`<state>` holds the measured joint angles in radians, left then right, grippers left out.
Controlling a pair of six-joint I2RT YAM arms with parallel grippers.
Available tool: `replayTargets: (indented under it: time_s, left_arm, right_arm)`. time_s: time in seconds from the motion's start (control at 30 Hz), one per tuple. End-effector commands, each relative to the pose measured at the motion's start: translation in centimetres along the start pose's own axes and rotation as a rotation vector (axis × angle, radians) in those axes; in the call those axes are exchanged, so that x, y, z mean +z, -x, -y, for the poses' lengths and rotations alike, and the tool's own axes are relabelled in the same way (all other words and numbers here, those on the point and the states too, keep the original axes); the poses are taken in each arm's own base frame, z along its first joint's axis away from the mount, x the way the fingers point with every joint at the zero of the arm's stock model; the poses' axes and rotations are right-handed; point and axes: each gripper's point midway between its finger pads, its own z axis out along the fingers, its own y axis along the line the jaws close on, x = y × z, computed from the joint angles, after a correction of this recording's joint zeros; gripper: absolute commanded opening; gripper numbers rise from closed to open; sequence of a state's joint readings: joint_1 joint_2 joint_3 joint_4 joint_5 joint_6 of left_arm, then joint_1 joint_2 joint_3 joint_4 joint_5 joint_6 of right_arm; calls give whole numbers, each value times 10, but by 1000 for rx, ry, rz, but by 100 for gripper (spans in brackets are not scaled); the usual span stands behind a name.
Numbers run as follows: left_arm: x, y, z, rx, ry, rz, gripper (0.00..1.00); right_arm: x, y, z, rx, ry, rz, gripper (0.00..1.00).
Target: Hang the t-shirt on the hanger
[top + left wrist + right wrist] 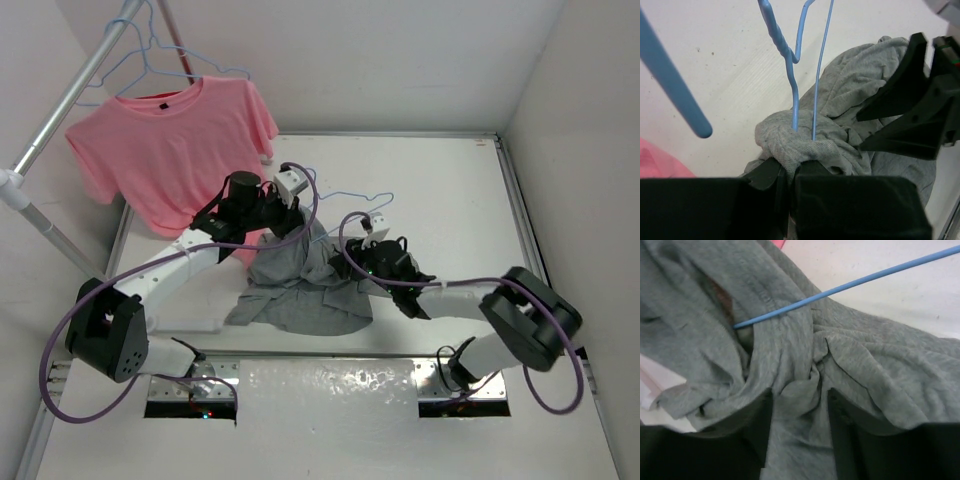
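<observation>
While left fingers [765, 182] pinch the t-shirt [790, 145], right fingers [759, 440] straddle its fabric, grip unclear.

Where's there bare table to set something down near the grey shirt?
Bare table runs from the hanger out to the far right corner, beyond the right arm. It is crowded at the centre, where the left gripper and right gripper meet at the grey t-shirt, and far left, under the hanging pink t-shirt.
</observation>
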<state>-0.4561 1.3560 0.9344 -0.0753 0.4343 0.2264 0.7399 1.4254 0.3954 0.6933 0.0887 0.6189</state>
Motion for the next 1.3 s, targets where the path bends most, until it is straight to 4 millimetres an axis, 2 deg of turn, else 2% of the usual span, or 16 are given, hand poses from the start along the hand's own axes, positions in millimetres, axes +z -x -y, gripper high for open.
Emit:
replayTargets:
  time_s: [0.0, 0.03, 0.1, 0.37, 0.43, 0.5, 0.53, 0.6, 0.67, 0.7, 0.77, 0.8, 0.93, 1.0, 1.07, 1.27]
  left_arm:
    - [-5, 18, -1, 14, 0, 65, 0]
    - [-6, 18, -1, 14, 2, 66, 0]
    - [-6, 19, -1, 15, 3, 70, 0]
    - [-6, 25, -6, 22, 27, 101, 0]
    - [-10, 29, -6, 17, 28, 117, 0]
    - [-18, 36, -9, 11, 4, 144, 0]
    - [-22, 41, -10, 12, -6, 157, 0]
    - [-32, 45, -27, 10, 21, 167, 0]
    - [-37, 47, -30, 41, -14, 180, 0]
    - [-39, 36, -30, 36, -38, 149, 0]
    - [-39, 24, -14, 142, -145, 134, 0]
    - [-40, 14, -8, 148, -177, 109, 0]
    - [-42, -15, -1, 256, -225, 41, 0]
    - [-40, -23, -9, 281, -184, 22, 0]
    - [-37, -28, -22, 282, -112, -4, 0]
    - [-35, -51, -37, 366, -25, -81, 0]
  right_arm:
    - [22, 58, -33, 127, 92, 190, 49]
    - [30, 45, -29, 140, 79, 153, 52]
    - [38, 40, -30, 156, 80, 144, 58]
    - [58, -10, -28, 211, 74, 24, 60]
    - [60, -21, -25, 271, 72, 10, 51]
    - [50, -29, -10, 324, 61, 19, 15]
    - [45, -20, -10, 369, 75, 57, 2]
    - [30, -21, 19, 411, 18, 80, 0]
    - [18, -8, 34, 435, 0, 123, 0]
    - [8, -9, 55, 448, -48, 137, 0]
    - [-6, 10, 76, 473, -72, 207, 0]
    - [-16, 9, 85, 486, -89, 212, 0]
    - [-41, 28, 117, 510, -133, 277, 0]
    - [-47, 43, 126, 483, -132, 301, 0]
    - [-46, 35, 134, 435, -165, 231, 0]
    - [-58, 50, 151, 349, -246, 238, 0]
